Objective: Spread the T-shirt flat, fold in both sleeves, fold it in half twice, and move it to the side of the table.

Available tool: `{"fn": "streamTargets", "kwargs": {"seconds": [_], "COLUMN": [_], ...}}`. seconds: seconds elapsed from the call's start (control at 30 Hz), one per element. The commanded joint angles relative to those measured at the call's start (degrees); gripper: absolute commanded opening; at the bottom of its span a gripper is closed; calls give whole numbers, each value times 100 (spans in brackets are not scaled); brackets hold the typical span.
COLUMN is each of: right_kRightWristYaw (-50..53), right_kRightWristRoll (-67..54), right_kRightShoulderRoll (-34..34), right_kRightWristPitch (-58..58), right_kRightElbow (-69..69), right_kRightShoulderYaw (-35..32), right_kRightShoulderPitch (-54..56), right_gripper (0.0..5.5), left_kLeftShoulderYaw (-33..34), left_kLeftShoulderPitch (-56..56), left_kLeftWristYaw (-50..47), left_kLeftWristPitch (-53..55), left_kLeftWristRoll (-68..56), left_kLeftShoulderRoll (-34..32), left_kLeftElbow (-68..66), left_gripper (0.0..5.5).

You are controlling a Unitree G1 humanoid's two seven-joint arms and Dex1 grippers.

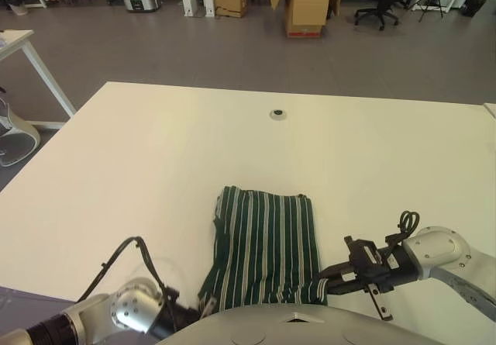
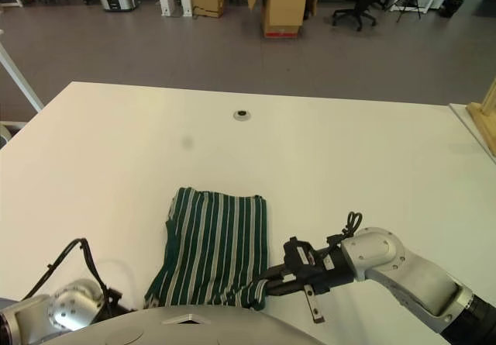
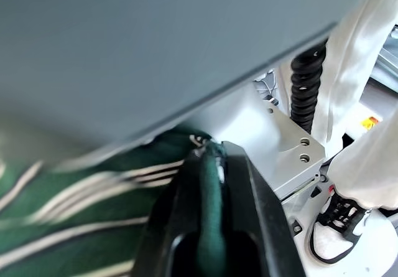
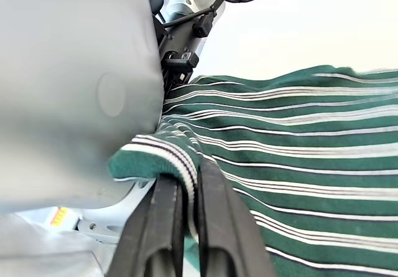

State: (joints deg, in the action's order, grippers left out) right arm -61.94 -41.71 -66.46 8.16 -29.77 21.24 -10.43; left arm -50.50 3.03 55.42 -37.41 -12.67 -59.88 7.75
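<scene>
The T-shirt [image 1: 263, 236] lies as a narrow folded strip at the near edge of the table [image 1: 155, 151]. The left gripper [image 3: 214, 160] pinches its near left corner and the right gripper [image 2: 263, 287] its near right corner, both clamped on cloth. It looks soft and light, likely to sag, so corner holds should keep the layers together.

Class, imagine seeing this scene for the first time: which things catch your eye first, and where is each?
The green, white-striped T-shirt lies folded into a narrow panel at the near edge of the white table. The left pincer and the right pincer are each shut on one of its near corners, on their own sides.
</scene>
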Motion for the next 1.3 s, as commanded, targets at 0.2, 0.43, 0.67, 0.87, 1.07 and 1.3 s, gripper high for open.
{"fn": "streamTargets", "kwargs": {"seconds": [0.2,0.43,0.67,0.87,1.07,1.3], "right_kRightWristYaw": [4,94,1404,1883,2572,2575], "right_kRightWristRoll": [-1578,-1586,-1138,-335,282,606], "right_kRightShoulderRoll": [751,1417,3179,3829,4220,4241], "right_kRightWristPitch": [2234,3477,4527,4501,4295,4230], "right_kRightElbow": [1465,2403,5014,6582,7558,7302], "right_kRightShoulderYaw": [-1154,-1435,-1580,-1879,-2354,-2652], "right_kRightShoulderPitch": [1392,2141,3399,4039,4432,4417], "right_gripper": [8,8,8,8,45,164], "left_kLeftShoulderYaw": [2193,2564,2912,3563,4173,5306], "left_kLeftShoulderPitch": [-2875,-3249,-3945,-4335,-4150,-3996], "left_kLeftWristYaw": [1320,1907,1258,546,298,-1035], "left_kLeftWristPitch": [3786,4472,4091,3795,4179,3731], "left_kLeftWristRoll": [-3066,-2358,-1102,-569,-528,-684], "left_kLeftShoulderRoll": [1530,2360,3623,4275,4710,4643], "left_kLeftElbow": [-1262,-2235,-5476,-6937,-7112,-7025], "left_gripper": [0,0,0,0,112,226]}}
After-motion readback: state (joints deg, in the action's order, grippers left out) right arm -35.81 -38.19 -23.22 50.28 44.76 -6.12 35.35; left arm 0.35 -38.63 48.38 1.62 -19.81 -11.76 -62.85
